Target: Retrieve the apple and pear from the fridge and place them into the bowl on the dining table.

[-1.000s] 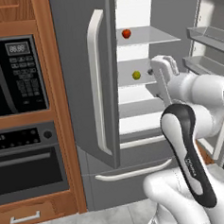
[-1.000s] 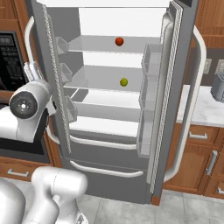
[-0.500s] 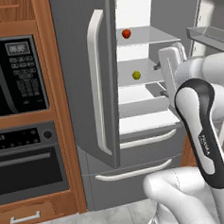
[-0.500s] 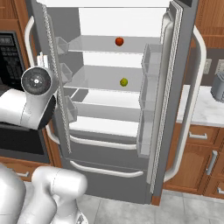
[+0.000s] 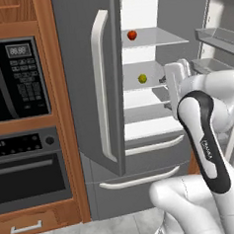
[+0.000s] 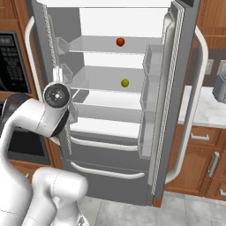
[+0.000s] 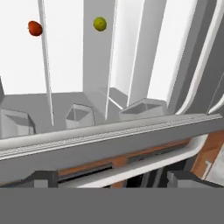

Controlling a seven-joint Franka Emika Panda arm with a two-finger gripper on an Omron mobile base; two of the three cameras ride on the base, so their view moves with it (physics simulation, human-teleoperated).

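Swinging toward the open fridge (image 6: 176, 66), the arm is lowering its gripper (image 5: 178, 80) (jaws spread wide, empty). Apple (image 6: 120, 42) is sitting on the upper shelf, pear (image 6: 125, 82) below it, both ungrasped

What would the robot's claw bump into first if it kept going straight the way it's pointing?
Probably the edge of the fridge door, the grey band right ahead of the open claw in the hand view. The apple and pear sit farther off, though depth is unclear.
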